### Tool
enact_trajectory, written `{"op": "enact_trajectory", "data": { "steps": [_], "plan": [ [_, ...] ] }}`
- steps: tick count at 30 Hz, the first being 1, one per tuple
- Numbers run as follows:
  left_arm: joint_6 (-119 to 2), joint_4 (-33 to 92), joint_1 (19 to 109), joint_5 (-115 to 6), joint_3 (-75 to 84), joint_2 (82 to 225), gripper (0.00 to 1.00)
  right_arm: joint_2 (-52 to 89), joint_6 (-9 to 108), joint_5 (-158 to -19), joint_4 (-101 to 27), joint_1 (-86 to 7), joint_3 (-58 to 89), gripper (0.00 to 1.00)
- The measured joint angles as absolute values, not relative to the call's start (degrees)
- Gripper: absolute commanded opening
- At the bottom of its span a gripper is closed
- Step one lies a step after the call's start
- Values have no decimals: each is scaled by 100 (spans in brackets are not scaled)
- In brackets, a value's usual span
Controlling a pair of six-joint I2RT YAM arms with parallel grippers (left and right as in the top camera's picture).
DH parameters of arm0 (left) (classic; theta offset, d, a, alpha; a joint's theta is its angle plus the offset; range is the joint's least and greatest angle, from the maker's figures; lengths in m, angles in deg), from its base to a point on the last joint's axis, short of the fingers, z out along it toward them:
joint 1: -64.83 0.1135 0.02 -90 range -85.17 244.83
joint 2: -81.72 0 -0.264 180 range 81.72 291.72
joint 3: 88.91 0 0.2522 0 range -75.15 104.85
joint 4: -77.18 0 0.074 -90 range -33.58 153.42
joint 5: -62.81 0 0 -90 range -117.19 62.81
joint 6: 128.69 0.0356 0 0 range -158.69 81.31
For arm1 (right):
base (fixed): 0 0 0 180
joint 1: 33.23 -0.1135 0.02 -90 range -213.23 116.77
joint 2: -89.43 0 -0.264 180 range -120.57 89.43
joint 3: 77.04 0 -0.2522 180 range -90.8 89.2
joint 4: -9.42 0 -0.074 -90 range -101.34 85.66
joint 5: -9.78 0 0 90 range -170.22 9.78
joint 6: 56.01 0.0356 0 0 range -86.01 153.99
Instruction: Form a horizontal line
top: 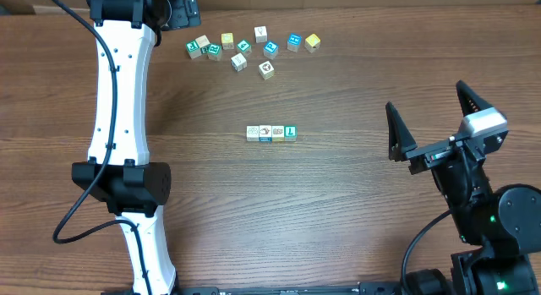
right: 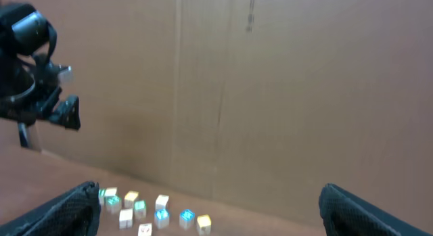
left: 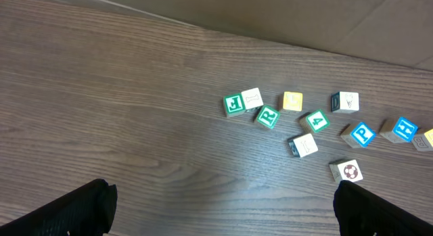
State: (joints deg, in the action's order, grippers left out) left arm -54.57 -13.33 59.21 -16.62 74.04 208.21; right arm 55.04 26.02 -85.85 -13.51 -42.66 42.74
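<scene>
Four tiny cubes stand side by side in a left-to-right row mid-table: a plain white cube, a white cube with a blue edge, a tan cube and a teal cube with a white letter. They touch or nearly touch. My right gripper is open off to the right of the row, with nothing between its fingers. My left gripper is open at the back left, above bare wood, also holding nothing. The row does not show in either wrist view.
Several loose cubes lie scattered at the back, among them a green R cube, a yellow cube, a blue P cube and a ball-picture cube. A cardboard wall stands behind the table. The left arm's white link runs along the left side.
</scene>
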Motion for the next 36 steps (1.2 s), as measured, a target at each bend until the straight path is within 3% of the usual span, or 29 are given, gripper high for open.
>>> {"op": "enact_trajectory", "data": {
  "steps": [10, 23, 36],
  "plan": [
    [-5457, -1333, 5921, -1662, 7404, 20821, 100, 6011, 2598, -8596, -1246, -4266, 4928, 100],
    [-5457, -1331, 5921, -1662, 7404, 20821, 100, 7493, 2580, -8742, 1493, -4266, 7470, 100],
    [-5457, -1333, 5921, -1662, 7404, 20821, 100, 8358, 2578, -8788, 1572, -4266, 8462, 100]
  ]
}}
